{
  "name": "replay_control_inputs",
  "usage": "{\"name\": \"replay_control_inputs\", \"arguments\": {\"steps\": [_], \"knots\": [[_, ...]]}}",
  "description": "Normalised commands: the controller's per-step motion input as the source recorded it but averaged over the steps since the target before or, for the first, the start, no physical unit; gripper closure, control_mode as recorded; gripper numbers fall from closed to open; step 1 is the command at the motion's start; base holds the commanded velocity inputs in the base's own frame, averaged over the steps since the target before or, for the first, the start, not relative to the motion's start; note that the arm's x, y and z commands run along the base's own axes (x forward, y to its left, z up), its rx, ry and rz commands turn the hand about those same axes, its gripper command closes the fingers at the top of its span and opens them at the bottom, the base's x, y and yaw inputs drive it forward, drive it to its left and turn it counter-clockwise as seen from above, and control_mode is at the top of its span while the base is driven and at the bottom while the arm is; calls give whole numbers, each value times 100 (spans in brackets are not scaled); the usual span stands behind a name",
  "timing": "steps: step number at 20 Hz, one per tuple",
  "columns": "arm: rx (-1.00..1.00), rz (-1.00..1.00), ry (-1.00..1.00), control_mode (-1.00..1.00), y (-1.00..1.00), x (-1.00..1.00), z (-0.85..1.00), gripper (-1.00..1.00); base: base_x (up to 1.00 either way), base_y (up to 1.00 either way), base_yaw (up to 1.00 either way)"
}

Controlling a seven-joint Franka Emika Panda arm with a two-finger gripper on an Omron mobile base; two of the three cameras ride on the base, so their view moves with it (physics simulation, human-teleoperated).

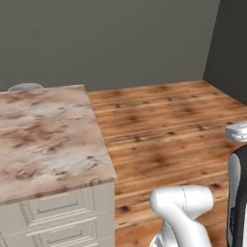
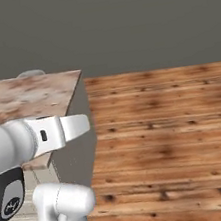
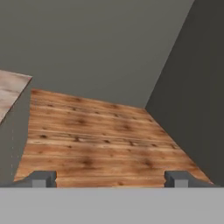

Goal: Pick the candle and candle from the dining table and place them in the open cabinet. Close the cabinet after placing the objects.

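Observation:
Both candles, the dining table and the cabinet are out of view. In the hand view my gripper [image 3: 111, 179] is open, its two dark fingertips [image 3: 43, 179] standing far apart with nothing between them. It points over a wooden floor [image 3: 96, 140] toward a grey wall corner. The white arm [image 2: 45, 135] reaches forward beside a counter corner.
A counter with a pink-brown marbled top [image 1: 43, 140] and cream drawers [image 1: 60, 210] stands on the left, its top bare. Two grey rounded shapes [image 2: 29, 73] peek over its far edge. Wooden floor [image 1: 169, 130] stretches to grey walls ahead and to the right.

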Motion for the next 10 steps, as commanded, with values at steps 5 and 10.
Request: {"name": "replay_control_inputs", "arguments": {"steps": [5, 10], "knots": [[0, 0, 0, 100, 0, 0, 0, -100, 89, -100, -11], [0, 0, 0, 100, 0, 0, 0, -100, 100, -71, 2]]}}
